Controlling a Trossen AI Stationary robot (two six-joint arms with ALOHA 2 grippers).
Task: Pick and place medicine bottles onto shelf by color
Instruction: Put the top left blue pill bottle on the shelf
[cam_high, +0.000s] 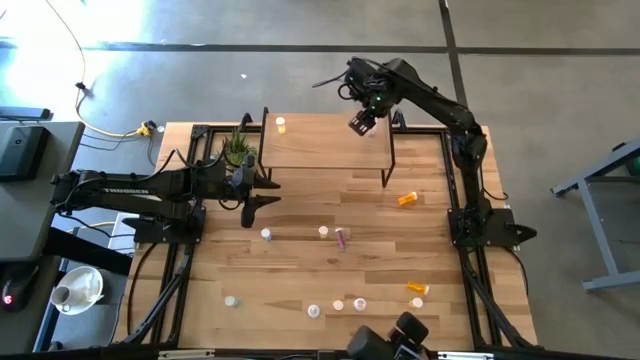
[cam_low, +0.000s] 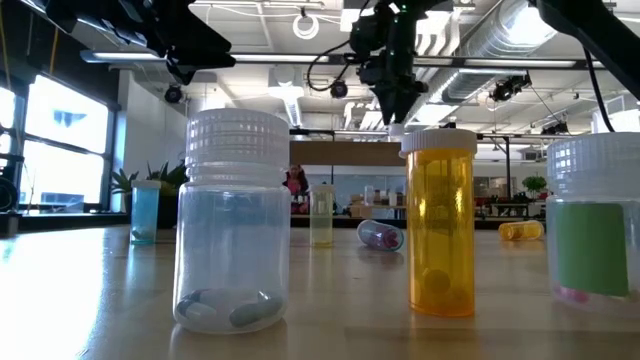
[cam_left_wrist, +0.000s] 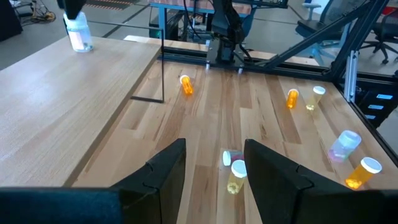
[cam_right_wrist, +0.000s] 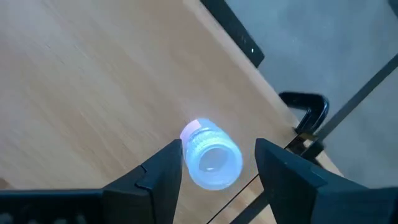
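The shelf (cam_high: 325, 145) stands at the table's far middle. A yellow bottle (cam_high: 281, 125) stands on its far left corner. My right gripper (cam_high: 362, 122) hangs open over the shelf's far right part. A pale, pinkish-white bottle (cam_right_wrist: 211, 155) stands upright on the shelf board (cam_right_wrist: 93, 74) below it, and the fingers stand on either side of its white cap. The left wrist view shows this bottle (cam_left_wrist: 78, 34) resting on its base. My left gripper (cam_high: 250, 200) is open and empty, just in front of the shelf's near left corner. Several more bottles stand or lie on the table.
A green potted plant (cam_high: 238, 150) stands left of the shelf, close to my left arm. Orange bottles lie at the right (cam_high: 407, 199) and near right (cam_high: 417, 289). A pinkish bottle (cam_high: 342, 238) lies mid-table. Several small bottles (cam_high: 338, 305) stand along the near edge.
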